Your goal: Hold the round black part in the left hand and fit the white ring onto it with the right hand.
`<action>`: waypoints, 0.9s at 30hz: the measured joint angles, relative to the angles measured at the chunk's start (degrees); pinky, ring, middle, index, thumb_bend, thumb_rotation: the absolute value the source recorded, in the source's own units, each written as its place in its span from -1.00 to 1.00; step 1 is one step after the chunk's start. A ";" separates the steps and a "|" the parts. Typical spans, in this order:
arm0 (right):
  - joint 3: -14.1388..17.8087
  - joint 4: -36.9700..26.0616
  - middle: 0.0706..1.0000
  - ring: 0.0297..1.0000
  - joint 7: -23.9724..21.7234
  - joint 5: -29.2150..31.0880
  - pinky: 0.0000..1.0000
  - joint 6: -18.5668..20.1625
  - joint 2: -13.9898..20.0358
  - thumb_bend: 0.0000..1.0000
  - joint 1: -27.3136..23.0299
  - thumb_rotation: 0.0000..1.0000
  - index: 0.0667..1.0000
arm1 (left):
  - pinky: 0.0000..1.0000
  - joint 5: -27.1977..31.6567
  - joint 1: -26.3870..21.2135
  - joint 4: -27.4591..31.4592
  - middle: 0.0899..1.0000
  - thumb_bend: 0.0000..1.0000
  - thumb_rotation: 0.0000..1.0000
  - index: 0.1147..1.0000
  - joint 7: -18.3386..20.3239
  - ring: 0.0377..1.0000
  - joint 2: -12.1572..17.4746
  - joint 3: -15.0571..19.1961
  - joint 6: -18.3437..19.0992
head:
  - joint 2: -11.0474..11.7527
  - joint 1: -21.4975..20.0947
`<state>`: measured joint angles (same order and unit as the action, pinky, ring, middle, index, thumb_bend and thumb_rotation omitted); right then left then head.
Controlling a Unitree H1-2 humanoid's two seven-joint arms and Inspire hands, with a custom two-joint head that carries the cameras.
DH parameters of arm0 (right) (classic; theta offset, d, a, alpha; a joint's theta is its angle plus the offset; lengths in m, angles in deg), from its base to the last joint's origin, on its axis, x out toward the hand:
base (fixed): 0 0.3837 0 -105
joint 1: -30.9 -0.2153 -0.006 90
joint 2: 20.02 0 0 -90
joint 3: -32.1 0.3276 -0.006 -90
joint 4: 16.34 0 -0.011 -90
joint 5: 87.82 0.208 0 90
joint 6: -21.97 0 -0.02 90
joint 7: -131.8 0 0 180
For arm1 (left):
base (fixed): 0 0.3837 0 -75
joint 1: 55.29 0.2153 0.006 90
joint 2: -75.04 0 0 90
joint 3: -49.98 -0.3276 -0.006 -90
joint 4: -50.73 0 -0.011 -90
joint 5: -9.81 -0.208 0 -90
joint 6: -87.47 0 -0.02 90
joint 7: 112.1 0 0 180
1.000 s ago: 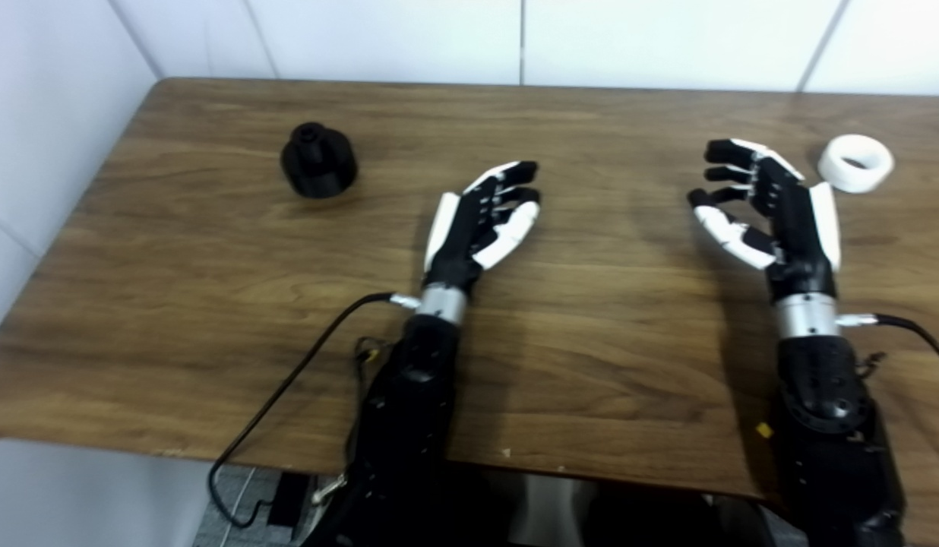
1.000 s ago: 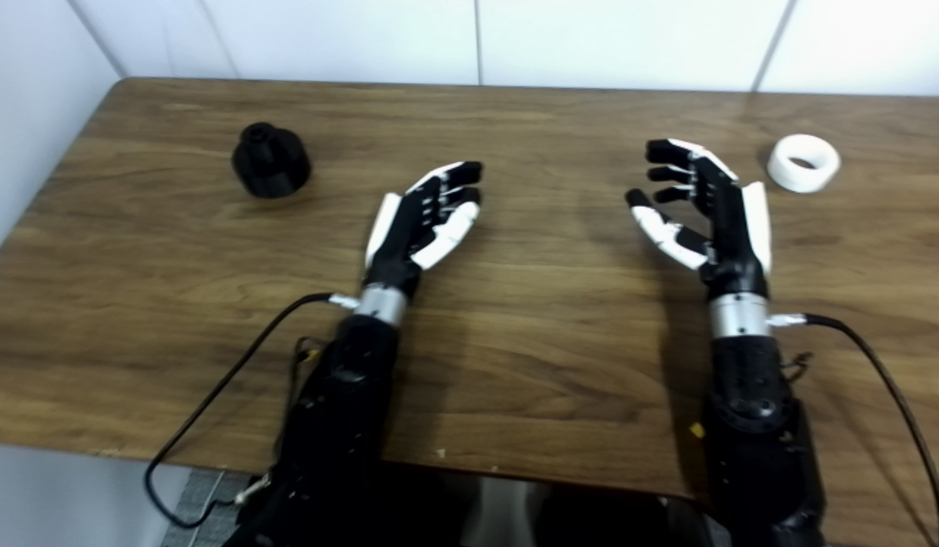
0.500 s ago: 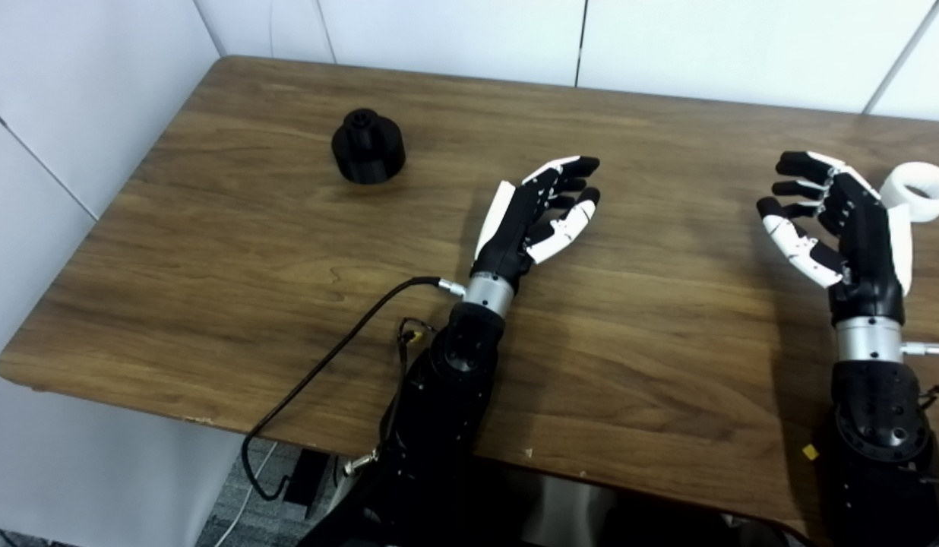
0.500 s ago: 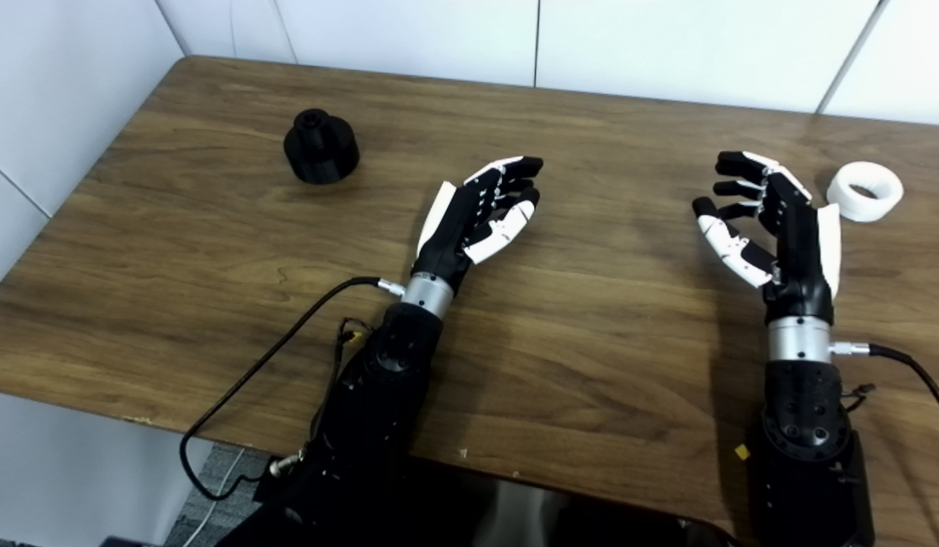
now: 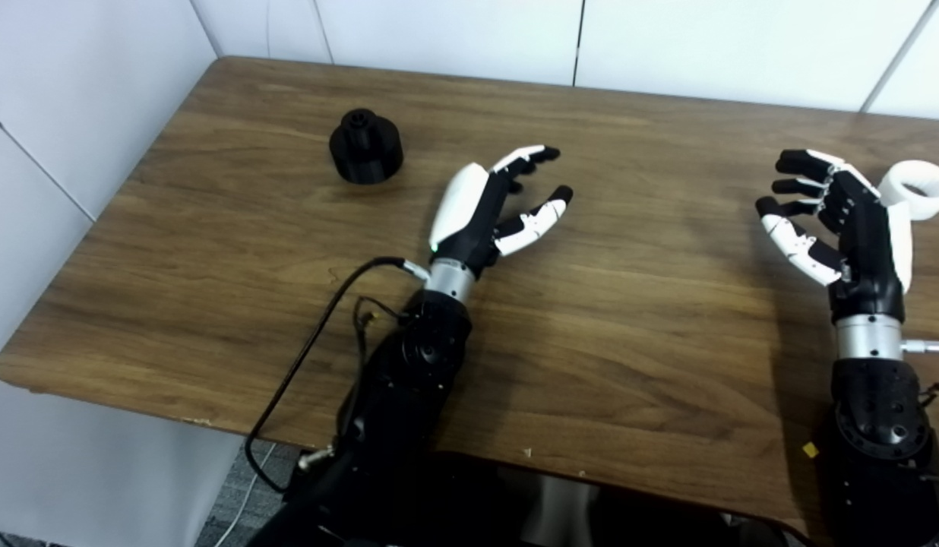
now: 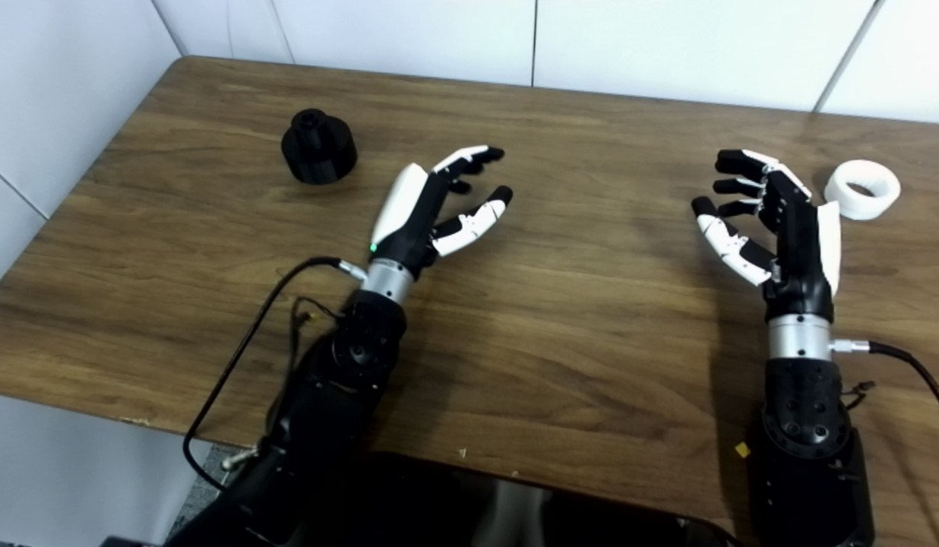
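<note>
Both hands empty, fingers spread: I steer my left hand (image 6: 431,209) toward the black part (image 6: 318,156), upper left, approaching level; right hand (image 6: 773,228) waits beside the white ring (image 6: 862,189).

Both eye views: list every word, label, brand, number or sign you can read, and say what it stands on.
None: no readable text in either view.
Round black part: no marking.
White ring: no marking.
Left hand and right hand: no lettering visible.
Wooden table: no label visible.

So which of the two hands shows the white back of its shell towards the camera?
The left hand: its white back faces up, fingers spread and empty. The right hand stands edge-on, with its dark palm side in view.
</note>
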<state>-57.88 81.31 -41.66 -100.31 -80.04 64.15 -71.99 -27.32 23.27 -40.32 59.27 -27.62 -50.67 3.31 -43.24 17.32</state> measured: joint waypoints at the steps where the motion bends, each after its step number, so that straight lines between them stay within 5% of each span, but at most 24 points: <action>1: -0.06 0.00 0.39 0.33 0.00 -0.22 0.14 0.00 0.02 -0.04 -0.01 -0.59 0.37 | 0.49 -1.35 -0.06 0.05 0.71 0.13 0.05 0.55 -0.29 0.71 0.05 -0.05 0.76 | 0.00 0.00; 18: -0.03 0.60 0.37 0.30 0.00 0.16 0.09 -0.30 0.07 -0.07 -0.32 -0.67 0.36 | 0.84 -8.09 -2.63 2.07 0.88 0.37 0.03 0.77 -0.45 0.92 5.79 1.54 5.66 | 0.35 0.44; 27: -0.04 0.94 0.37 0.31 -0.24 0.76 0.09 -0.31 0.34 -0.05 -0.43 -0.64 0.36 | 0.92 -11.78 -5.10 2.09 0.95 0.46 0.09 0.80 0.01 0.99 11.70 3.15 7.63 | 0.53 0.61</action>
<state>-57.92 82.24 -41.89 -99.55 -80.36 64.49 -72.42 -39.10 18.17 -38.22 59.28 -15.92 -47.53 10.94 -42.71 17.93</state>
